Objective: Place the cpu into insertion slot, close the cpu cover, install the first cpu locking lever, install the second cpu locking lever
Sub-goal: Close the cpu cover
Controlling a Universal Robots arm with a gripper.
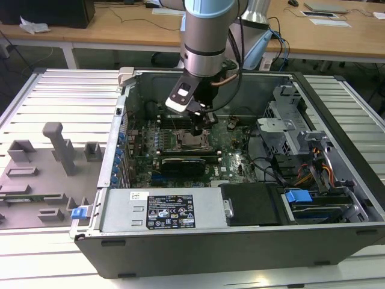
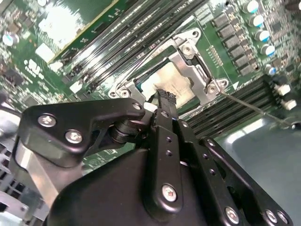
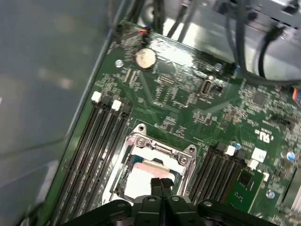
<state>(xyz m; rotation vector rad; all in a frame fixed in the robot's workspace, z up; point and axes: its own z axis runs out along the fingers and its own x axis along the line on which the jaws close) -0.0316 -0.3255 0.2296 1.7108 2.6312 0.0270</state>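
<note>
My gripper [image 1: 201, 124] hangs inside the open computer case, just over the insertion slot [image 1: 194, 142] on the green board. Its two black fingers are shut together with nothing between them. In both wrist views the fingertips [image 2: 164, 95] [image 3: 161, 183] stand over the edge of the cpu [image 2: 171, 81] [image 3: 140, 178], which lies flat in the slot. The silvery cpu cover [image 2: 189, 60] [image 3: 157, 147] lies down around the cpu, framing it. I cannot tell whether the tips touch the chip. A thin metal locking lever [image 2: 254, 108] sticks up from the socket corner.
Long black memory slots [image 3: 96, 141] flank the socket on both sides. A green card [image 1: 183, 162] lies near the socket. The drive cage [image 1: 289, 129], cables [image 1: 310, 168] and the case walls [image 1: 120, 120] close in. Grey fixtures [image 1: 57, 150] stand at the exterior view's left.
</note>
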